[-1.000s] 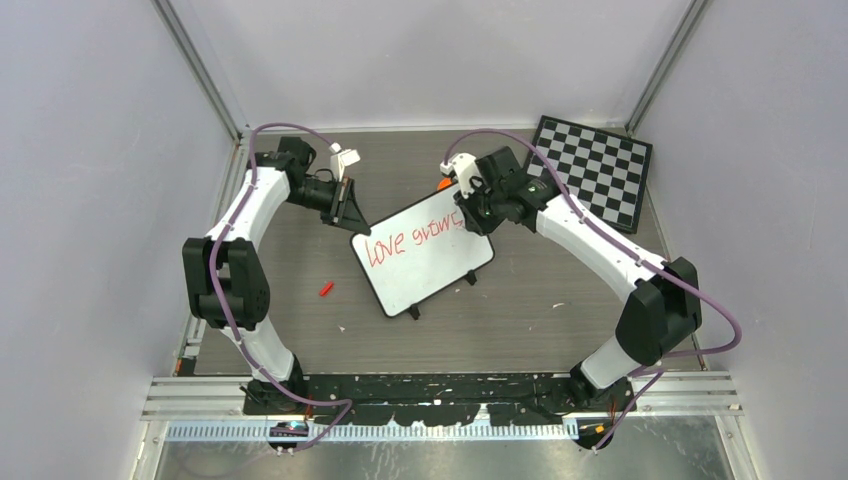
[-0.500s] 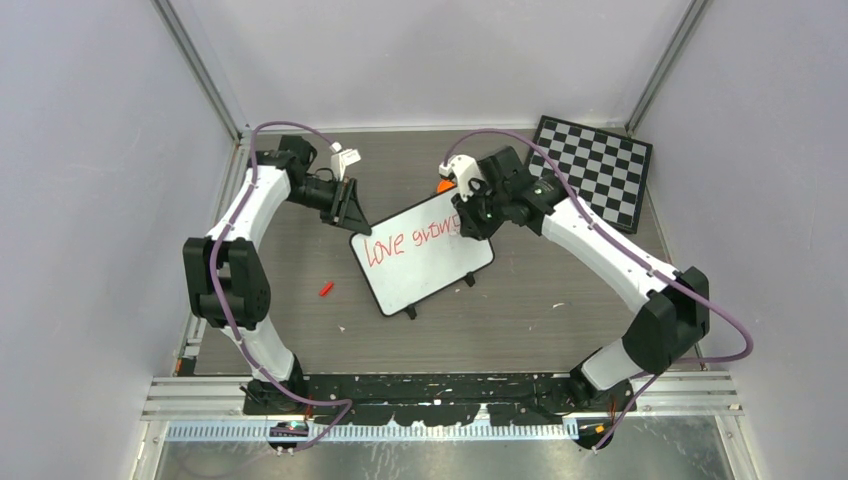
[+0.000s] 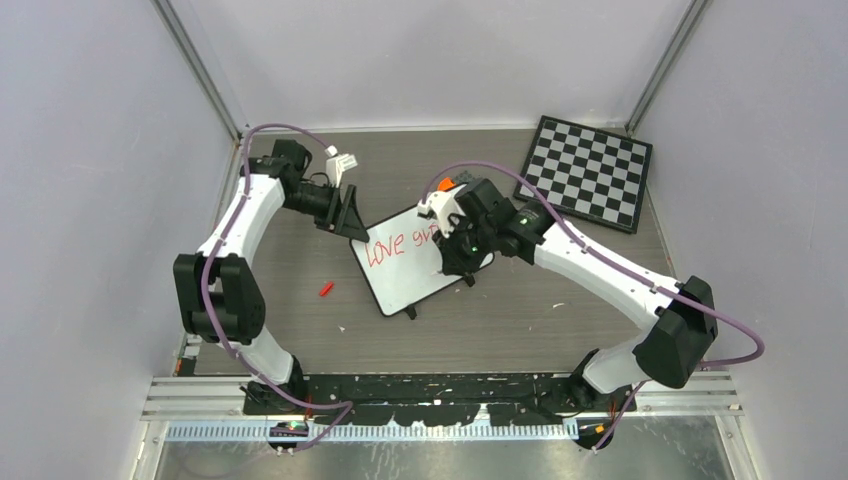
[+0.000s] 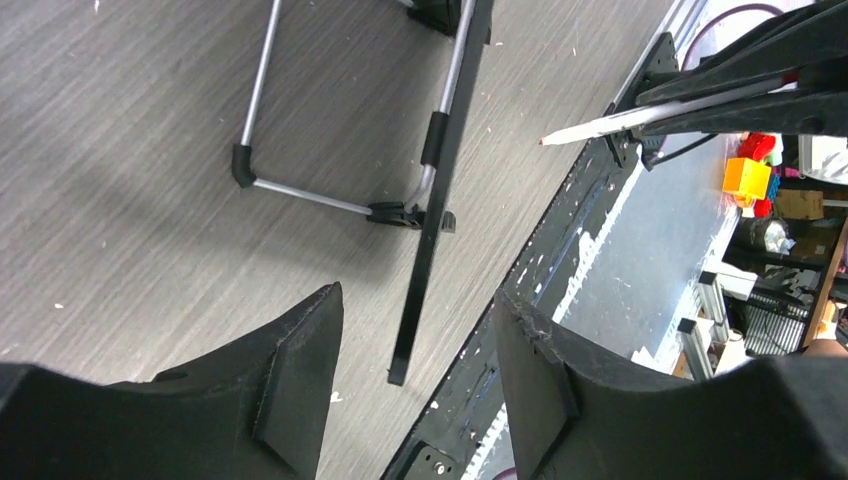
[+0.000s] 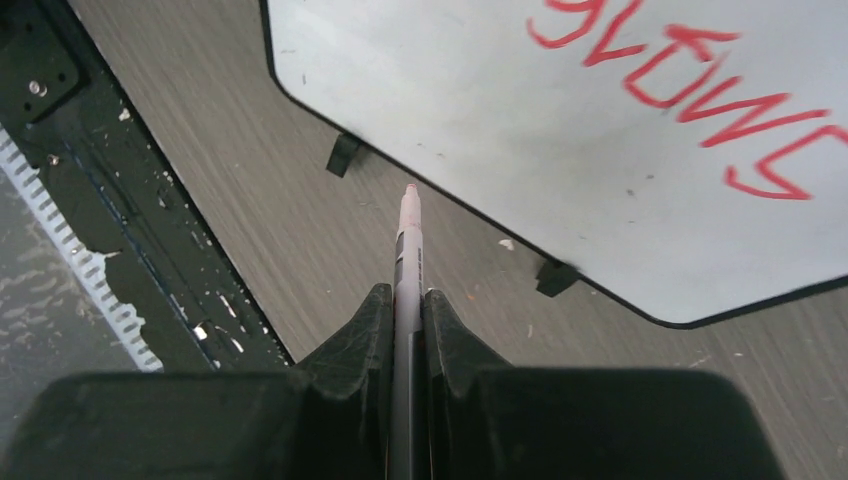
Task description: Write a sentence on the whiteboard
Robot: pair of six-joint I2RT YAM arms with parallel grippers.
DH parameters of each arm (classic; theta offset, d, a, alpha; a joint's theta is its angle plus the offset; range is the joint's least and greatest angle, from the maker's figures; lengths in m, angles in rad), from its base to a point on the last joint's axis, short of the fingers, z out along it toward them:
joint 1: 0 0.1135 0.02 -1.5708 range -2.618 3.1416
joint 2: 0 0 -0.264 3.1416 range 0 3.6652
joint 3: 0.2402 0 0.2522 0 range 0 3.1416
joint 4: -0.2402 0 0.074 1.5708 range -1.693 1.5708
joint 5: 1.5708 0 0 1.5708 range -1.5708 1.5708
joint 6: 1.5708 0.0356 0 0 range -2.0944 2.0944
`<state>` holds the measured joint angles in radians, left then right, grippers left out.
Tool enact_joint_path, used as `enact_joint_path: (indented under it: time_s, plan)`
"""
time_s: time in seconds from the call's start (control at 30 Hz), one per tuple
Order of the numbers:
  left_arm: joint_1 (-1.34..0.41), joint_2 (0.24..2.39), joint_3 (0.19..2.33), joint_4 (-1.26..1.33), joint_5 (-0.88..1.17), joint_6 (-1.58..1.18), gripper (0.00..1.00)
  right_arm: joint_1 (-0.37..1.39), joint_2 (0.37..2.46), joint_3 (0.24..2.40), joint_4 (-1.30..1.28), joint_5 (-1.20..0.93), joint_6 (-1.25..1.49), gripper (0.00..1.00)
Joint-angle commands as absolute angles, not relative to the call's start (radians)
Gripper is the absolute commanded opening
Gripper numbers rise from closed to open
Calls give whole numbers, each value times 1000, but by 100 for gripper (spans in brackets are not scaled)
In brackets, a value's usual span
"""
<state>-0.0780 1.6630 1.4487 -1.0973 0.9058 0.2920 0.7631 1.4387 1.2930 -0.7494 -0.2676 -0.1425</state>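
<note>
Red writing [image 3: 392,245] ran along the far part of the whiteboard [image 3: 405,278], "love" plus a second word half hidden by the right arm. The board sat propped on its feet mid-table [image 3: 300,330], angled. The right gripper [image 5: 405,295] was clenched on a marker [image 5: 408,225], whose tip was just off the board's edge and not touching it. The left gripper [image 4: 418,295] was spread wide, with the board's edge between its fingers and gaps on both sides. A chessboard [image 3: 588,172] lay far right.
</note>
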Motion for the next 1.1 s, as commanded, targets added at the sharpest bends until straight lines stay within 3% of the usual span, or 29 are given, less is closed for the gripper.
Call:
enact_joint_path:
  time_s: [0.0, 0.37, 1.07]
  plan:
    - [-74, 1612, 1405, -1068, 891, 306, 59, 792, 1436, 1257, -632, -285, -86, 0]
    - [-95, 1667, 1395, -1041, 907, 293, 56, 801, 1442, 1206, -445, -287, -63, 0]
    - [-118, 1702, 1401, -1031, 923, 296, 22, 813, 1456, 1180, -361, -277, -10, 0]
